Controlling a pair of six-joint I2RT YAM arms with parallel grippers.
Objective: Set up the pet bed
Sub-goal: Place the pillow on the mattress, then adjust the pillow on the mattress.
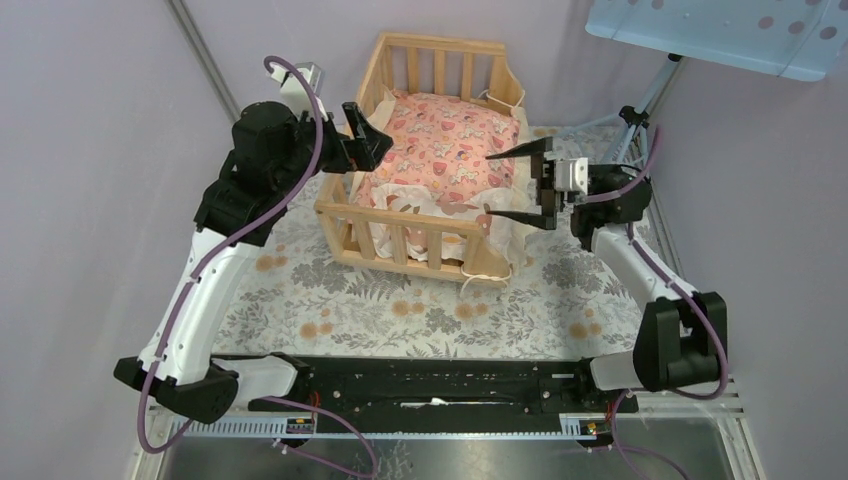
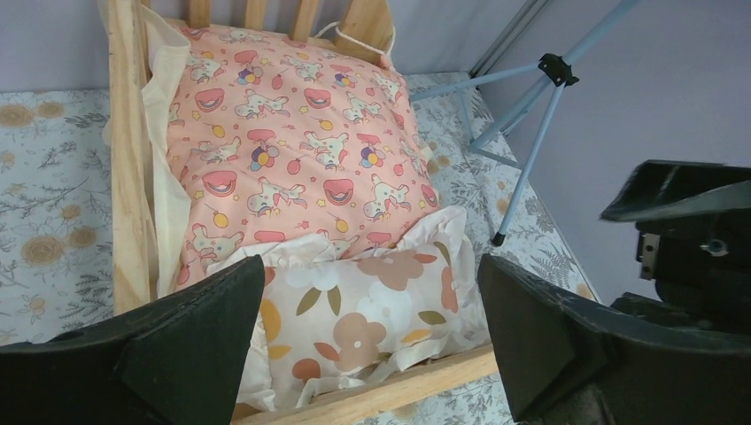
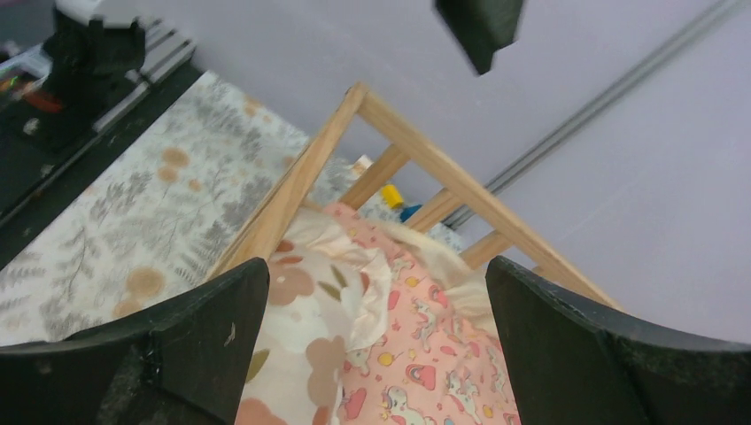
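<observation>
Pet bed (image 1: 440, 43): light natural wood, unpainted. Cushion (image 1: 445, 140): pink, with unicorn, rainbow and star print and a cream ruffle. Pillow (image 2: 363, 319): cream, with tan-orange flowers and olive leaves. Table cover (image 1: 330, 300): white-grey, with grey fern leaves and orange-tan blooms. Left gripper (image 2: 370, 266) and right gripper (image 1: 489, 183): black. Arm cables (image 1: 318, 120): purple. Tripod (image 2: 531, 115): light blue. Overhead panel (image 1: 720, 30): light blue with pink dots.

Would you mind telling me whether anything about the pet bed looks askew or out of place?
Yes: the cream ruffle of the pink cushion spills out past the front right corner of the pet bed, and a tie cord trails onto the floral cloth there. Otherwise nothing stands out.
</observation>
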